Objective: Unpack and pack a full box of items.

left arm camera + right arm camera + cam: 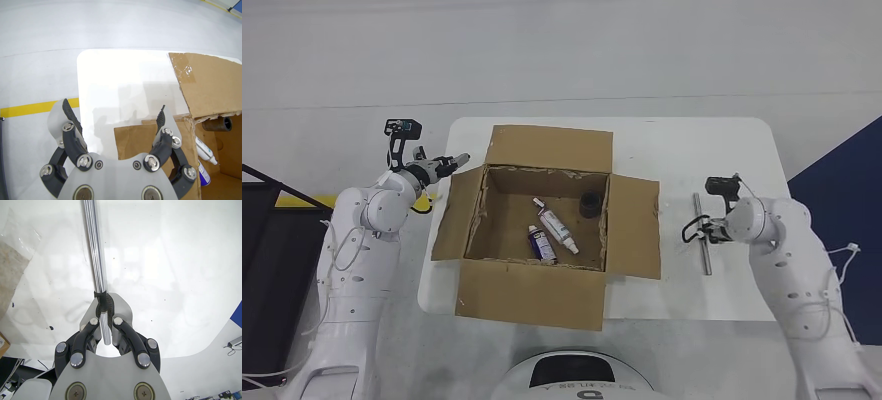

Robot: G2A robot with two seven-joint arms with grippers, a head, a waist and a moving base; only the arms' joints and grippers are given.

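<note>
Top view: open brown cardboard box (pixel 504 215) mid-table, flaps folded out. Inside it are a slim white plastic tube (pixel 558 228), a white bottle w/ blue label (pixel 541 245) and a short dark metal pipe piece (pixel 591 205) at the box's far right corner. Long shiny steel rod (pixel 703 258) lies right of the box, beyond its right flap, long axis approx parallel to that flap's edge. Right gripper (pixel 694 232) sits on it, so R arm is the near one. Left gripper (pixel 456 161) hangs off the box's far left corner, well apart from the rod. Left wrist view: left gripper (pixel 114 106) spread wide, nothing btwn the pads, box's left flap just beneath; pipe piece (pixel 217 124), tube (pixel 205 149) and bottle (pixel 204 173) inside the box. Right wrist view: right gripper (pixel 103 303) pinched tight on the rod (pixel 93 247), short end poking back toward the palm, the rest running ahead over the white table (pixel 170 266). Can't tell if the rod rests on the table or is just off it. My guess for next: either let go here, or carry it left over the right flap into the box.
</note>
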